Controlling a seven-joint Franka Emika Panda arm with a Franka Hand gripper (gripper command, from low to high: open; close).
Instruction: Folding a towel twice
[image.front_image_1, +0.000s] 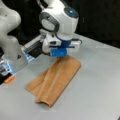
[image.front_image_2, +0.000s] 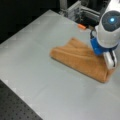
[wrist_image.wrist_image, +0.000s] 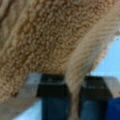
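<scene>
The orange-brown towel (image.front_image_1: 56, 78) (image.front_image_2: 75, 56) lies on the grey table as a long folded strip, its layers bulging at the near end in a front view. My gripper (image.front_image_1: 60, 56) (image.front_image_2: 111, 67) is down at one short end of the strip. In the wrist view the terry towel (wrist_image.wrist_image: 47, 37) fills most of the picture, and a thin fold of its edge runs down between the two dark fingers (wrist_image.wrist_image: 51, 98) of the gripper (wrist_image.wrist_image: 73, 98), which is shut on it.
The robot's white base (image.front_image_1: 10, 37) and a metal frame (image.front_image_2: 75, 10) stand behind the towel. A small orange object (image.front_image_1: 9, 79) (image.front_image_2: 81, 26) lies near the base. The grey table (image.front_image_2: 37, 75) ends at a black perforated board (image.front_image_2: 15, 107).
</scene>
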